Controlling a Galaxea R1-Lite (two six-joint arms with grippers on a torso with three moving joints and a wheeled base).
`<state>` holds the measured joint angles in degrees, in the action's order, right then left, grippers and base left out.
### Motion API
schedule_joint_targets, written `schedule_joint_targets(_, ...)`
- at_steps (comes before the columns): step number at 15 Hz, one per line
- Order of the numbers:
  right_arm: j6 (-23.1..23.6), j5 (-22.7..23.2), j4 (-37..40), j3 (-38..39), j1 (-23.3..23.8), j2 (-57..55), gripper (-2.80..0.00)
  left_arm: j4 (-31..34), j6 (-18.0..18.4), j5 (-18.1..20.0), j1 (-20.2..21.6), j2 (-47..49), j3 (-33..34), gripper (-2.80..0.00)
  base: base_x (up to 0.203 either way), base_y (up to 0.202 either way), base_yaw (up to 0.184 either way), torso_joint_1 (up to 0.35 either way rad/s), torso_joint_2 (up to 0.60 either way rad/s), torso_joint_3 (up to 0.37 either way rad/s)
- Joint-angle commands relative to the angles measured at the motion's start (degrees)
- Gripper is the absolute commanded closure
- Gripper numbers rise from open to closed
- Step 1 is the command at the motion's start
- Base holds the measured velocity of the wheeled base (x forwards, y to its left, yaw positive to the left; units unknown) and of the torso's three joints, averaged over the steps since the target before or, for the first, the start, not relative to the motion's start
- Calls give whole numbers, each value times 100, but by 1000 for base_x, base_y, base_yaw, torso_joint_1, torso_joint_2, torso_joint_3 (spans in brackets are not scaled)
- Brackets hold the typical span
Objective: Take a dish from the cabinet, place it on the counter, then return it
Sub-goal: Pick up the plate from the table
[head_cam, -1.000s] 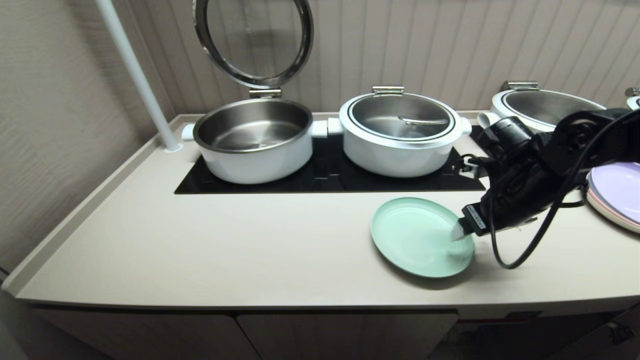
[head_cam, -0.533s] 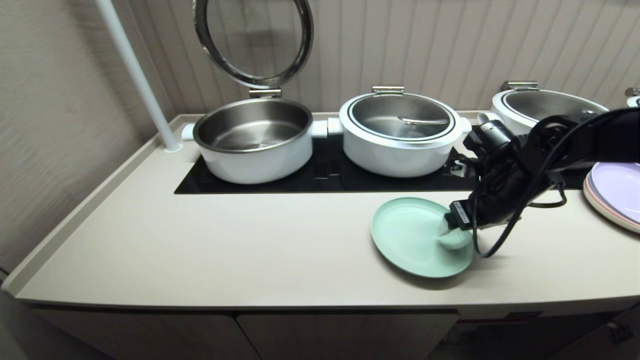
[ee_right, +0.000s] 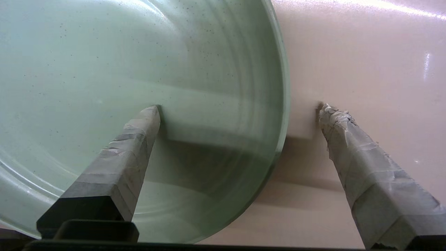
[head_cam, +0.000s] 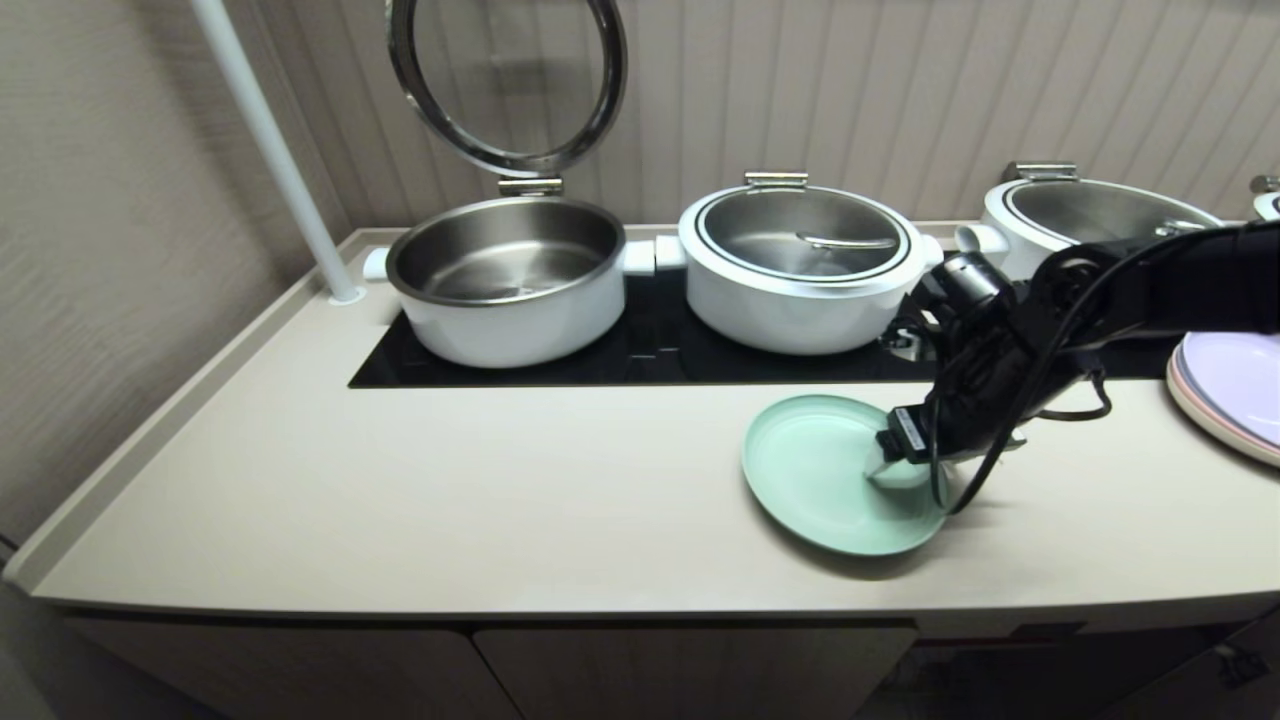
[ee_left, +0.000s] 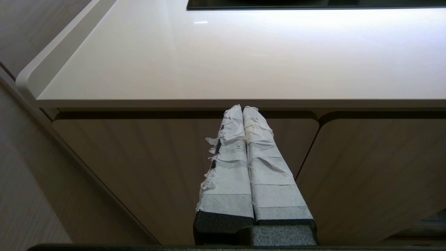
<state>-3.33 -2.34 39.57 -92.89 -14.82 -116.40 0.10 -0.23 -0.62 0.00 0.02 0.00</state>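
On the counter the right gripper straddles the dish rim, wide open; I'd clamp squarely before lifting.

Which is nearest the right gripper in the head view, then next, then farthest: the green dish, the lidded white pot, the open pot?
1. The dish: under the right gripper, whose open jaws straddle its rim.
2. The lidded white pot: behind, on the cooktop.
3. The open pot: farthest, back-left.
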Motion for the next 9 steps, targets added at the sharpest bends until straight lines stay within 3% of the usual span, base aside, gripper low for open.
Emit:
schedule_joint_targets(1,-1,-3,24,-1,-12,-23,-280,-1,-3,1,0,-2,0,0,0,0,0,0,0,0)
schedule_joint_targets(9,-10,-3,33,-150,-11,-84,-280,-1,-3,1,0,-2,0,0,0,0,0,0,0,0)
